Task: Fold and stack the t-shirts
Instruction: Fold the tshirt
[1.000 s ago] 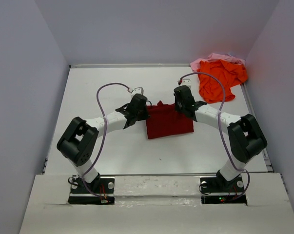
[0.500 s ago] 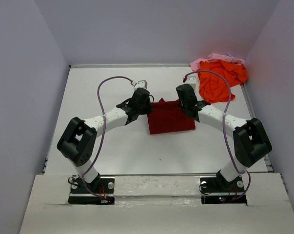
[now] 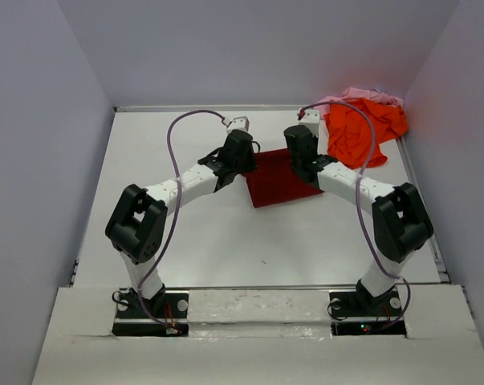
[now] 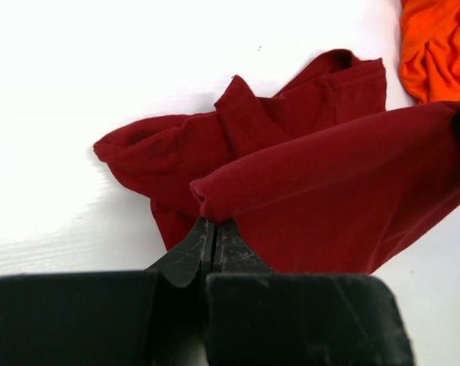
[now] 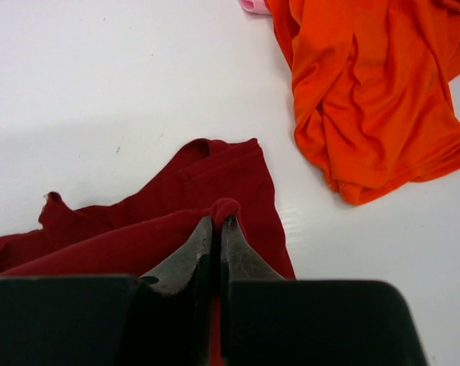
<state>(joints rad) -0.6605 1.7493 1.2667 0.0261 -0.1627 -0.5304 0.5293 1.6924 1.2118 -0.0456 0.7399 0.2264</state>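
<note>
- Folding the maroon tee (image 3: 282,183) looks like the step in hand: each claw pinches one end of a lifted edge, w/ cloth draped between them.
- L claw (image 4: 214,229): jaws pressed together on a thin pinch of maroon cloth, fold bulging over the tips.
- R claw (image 5: 217,225): jaws likewise closed tight, small nub of maroon hem caught at the tips.
- Maroon tee sits mid-counter (image 3: 185,241), between the two claws. Held edge is up off the surface; the rest lies rumpled beyond it, one sleeve sticking out to the side.
- Orange tee (image 3: 358,128) is a loose heap in the far-right corner, partly on the pale pink tee (image 3: 362,95). It is near the R claw and apart from the maroon.
- Progress, my read: early. Nothing folded flat, no stack.
- Doing it well:
  - Move both claws in step at the same height, cloth taut betw. them so there's no mid sag.
  - Line the held edge up w/ the far end before lowering.
  - Set it down flat, then let go, both sides together.
- Lower layer looks bunched, so the fold may land lumpy; prob. needs smoothing.
- R side: stay short of the orange heap to avoid snagging it.
</note>
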